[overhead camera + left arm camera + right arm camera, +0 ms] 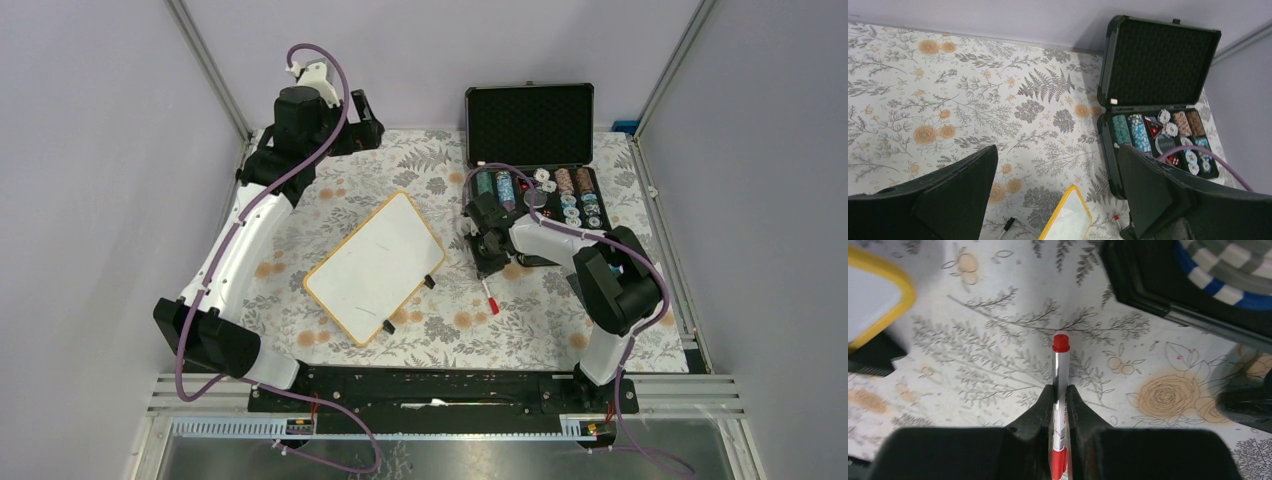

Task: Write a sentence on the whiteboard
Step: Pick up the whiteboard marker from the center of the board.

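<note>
The whiteboard [375, 265] lies at an angle in the middle of the table, with a yellowish rim and small black feet [430, 282]. Its white face looks blank; no red sentence shows on it. Its corner also shows in the left wrist view [1070, 220] and the right wrist view [868, 295]. My right gripper [487, 262] [1060, 387] is just right of the board, shut on a silver marker with red ends [1060, 365] [490, 297], low over the table. My left gripper [365, 122] [1058, 152] is open and empty at the back left.
An open black case [535, 150] with poker chips and dice stands at the back right, close behind my right gripper; it also shows in the left wrist view [1158, 100] and the right wrist view [1198, 285]. Grey walls and metal posts enclose the floral-patterned table [450, 330].
</note>
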### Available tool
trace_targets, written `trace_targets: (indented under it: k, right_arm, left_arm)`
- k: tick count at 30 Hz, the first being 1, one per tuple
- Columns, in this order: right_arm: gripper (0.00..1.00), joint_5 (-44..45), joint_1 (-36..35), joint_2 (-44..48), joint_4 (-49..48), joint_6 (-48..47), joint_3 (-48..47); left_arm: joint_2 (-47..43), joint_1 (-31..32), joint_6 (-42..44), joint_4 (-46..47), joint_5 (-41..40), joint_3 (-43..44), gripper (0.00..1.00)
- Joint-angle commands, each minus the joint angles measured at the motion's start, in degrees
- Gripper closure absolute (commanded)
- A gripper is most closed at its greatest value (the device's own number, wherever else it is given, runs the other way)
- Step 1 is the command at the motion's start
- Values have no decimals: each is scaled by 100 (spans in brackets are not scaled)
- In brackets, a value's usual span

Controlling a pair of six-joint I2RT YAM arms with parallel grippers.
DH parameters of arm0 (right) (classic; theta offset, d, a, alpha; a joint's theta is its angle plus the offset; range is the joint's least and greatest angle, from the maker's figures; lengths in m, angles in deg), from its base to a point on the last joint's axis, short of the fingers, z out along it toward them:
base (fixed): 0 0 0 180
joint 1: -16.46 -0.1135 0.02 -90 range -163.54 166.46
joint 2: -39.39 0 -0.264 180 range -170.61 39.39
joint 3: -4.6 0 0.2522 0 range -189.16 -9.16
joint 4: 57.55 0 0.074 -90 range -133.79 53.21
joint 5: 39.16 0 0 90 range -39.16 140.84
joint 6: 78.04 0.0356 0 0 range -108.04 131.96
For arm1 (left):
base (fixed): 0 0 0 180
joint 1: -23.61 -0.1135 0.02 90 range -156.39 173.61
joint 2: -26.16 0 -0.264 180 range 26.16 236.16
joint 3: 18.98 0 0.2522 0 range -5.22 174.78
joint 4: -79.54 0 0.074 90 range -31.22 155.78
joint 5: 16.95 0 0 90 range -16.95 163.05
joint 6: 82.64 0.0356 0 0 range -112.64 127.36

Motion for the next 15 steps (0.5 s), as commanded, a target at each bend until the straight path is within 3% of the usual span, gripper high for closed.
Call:
trace_targets:
  k: [1, 5, 8, 12, 15]
  right_arm:
    - [95, -798, -4, 599, 393, -247, -557]
    - [98, -1372, 66, 1383, 466, -519, -1056]
    - [100, -1391, 350, 1705, 325, -377, -1533]
    - [100, -1841, 1195, 1743, -40, 545, -2231]
    - [100, -1745, 1424, 1946, -597, 1289, -2274]
  left_arm:
    - [1, 6, 795, 202, 1048, 201, 1]
    - [79, -11, 1474, -91, 2138, 673, 1]
    - [126, -11, 1364, -96, 2718, 795, 1]
    - [124, -11, 994, 184, 3213, 684, 1]
    - [136, -11, 578, 583, 3642, 402, 1]
